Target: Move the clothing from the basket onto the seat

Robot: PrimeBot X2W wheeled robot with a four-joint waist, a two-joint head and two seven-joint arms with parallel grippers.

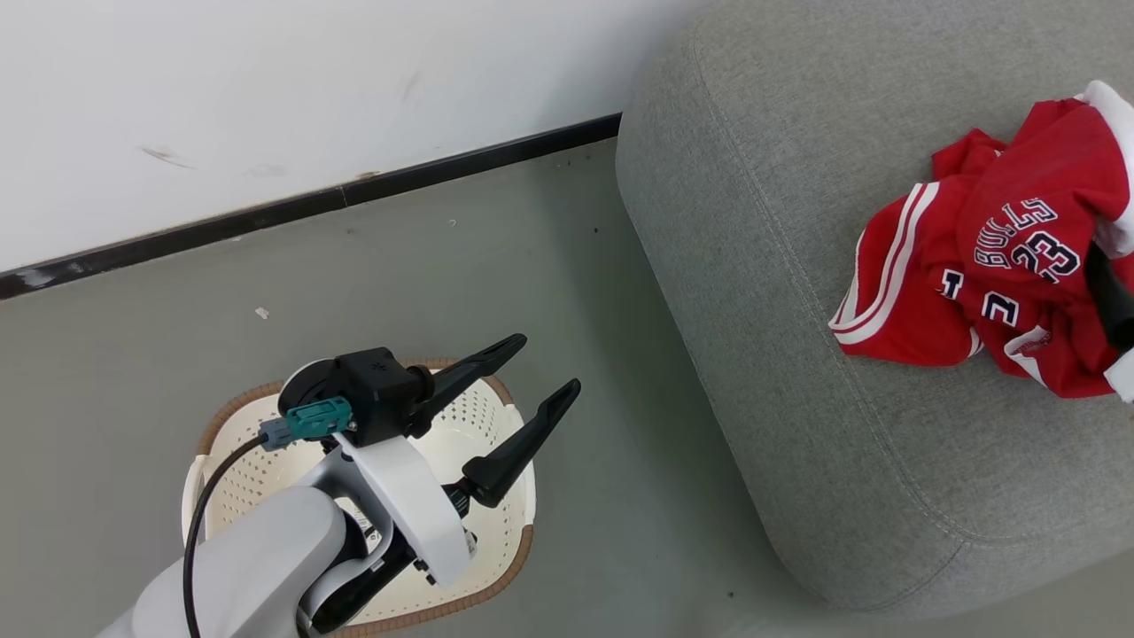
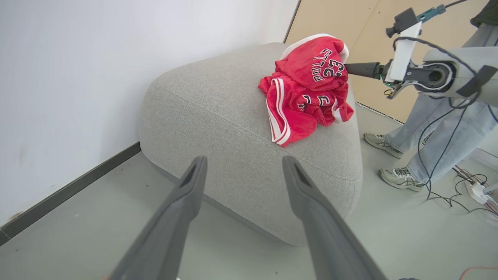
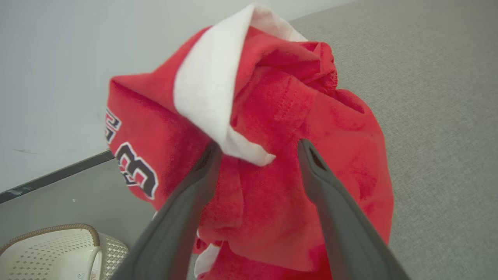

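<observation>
The clothing, a crumpled red heap with white trim and "23" lettering, lies on the grey seat near its right end. In the left wrist view the clothing sits piled on top of the seat. My right gripper stands open, its fingers spread on either side of a fold of the clothing. One dark finger pokes into the heap from the right. My left gripper hangs open and empty above the cream basket, pointing toward the seat.
The basket stands on the grey floor left of the seat, close to a white wall with a black baseboard. A person's legs and shoes stand beyond the seat, with cables on the floor there.
</observation>
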